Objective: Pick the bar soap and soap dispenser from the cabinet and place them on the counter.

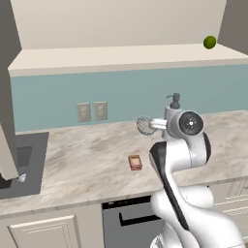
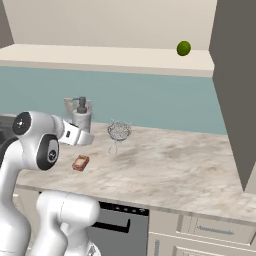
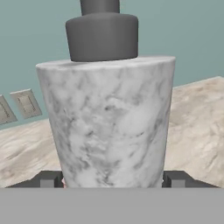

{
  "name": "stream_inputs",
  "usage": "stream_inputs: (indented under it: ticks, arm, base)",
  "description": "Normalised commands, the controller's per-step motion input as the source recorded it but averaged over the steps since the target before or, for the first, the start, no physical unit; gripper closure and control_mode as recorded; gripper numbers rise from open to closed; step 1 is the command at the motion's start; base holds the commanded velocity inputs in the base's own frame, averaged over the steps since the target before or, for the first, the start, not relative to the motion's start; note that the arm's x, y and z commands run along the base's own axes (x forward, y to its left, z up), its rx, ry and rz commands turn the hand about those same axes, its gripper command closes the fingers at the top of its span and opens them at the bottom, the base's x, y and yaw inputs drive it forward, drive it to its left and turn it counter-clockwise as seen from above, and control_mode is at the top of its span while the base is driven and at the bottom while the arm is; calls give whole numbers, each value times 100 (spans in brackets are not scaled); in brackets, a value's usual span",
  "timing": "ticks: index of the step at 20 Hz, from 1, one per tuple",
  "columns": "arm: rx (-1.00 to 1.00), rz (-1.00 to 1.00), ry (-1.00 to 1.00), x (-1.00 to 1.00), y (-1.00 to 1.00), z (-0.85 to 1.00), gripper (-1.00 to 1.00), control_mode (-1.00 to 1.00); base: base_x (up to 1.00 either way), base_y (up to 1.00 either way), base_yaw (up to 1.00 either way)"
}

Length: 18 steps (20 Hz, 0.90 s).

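Soap dispenser [image 3: 107, 118], one, is held upright in the air above the worktop [image 1: 87, 155], the claw [image 3: 113, 179] spread to its width with a fingertip [image 3: 49, 179] at each side of its base. One bar soap [image 1: 135, 162] lies flat nearer the front edge, with bare marbled room around it. One wire-mesh ball [image 2: 119, 131] stands on the worktop. One lime [image 2: 183, 48] sits on the cabinet [image 2: 100, 55] shelf.

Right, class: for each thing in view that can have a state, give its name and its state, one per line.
Soap dispenser: upright, between the pincer's fingers, above the counter.
Bar soap: lying flat on the counter.
Pincer: shut on the soap dispenser.
Cabinet: door open.
Lime: resting on the cabinet shelf.
Wire-mesh ball: standing on the counter.
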Motion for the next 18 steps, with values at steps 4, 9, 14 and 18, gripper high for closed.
stream_inputs:
  ticks: [4, 9, 14, 18]
  arm:
    - [-2, 0, -7, 28, 32, -54, 100, -100]
    - [-1, 0, -9, 23, 35, -51, 100, -100]
    - [1, -2, -10, 8, 36, -43, 100, -100]
    - [3, -4, -8, 0, 30, -42, 100, -100]
  base:
    - [0, 0, 0]
    - [0, 0, 0]
    - [0, 0, 0]
    - [0, 0, 0]
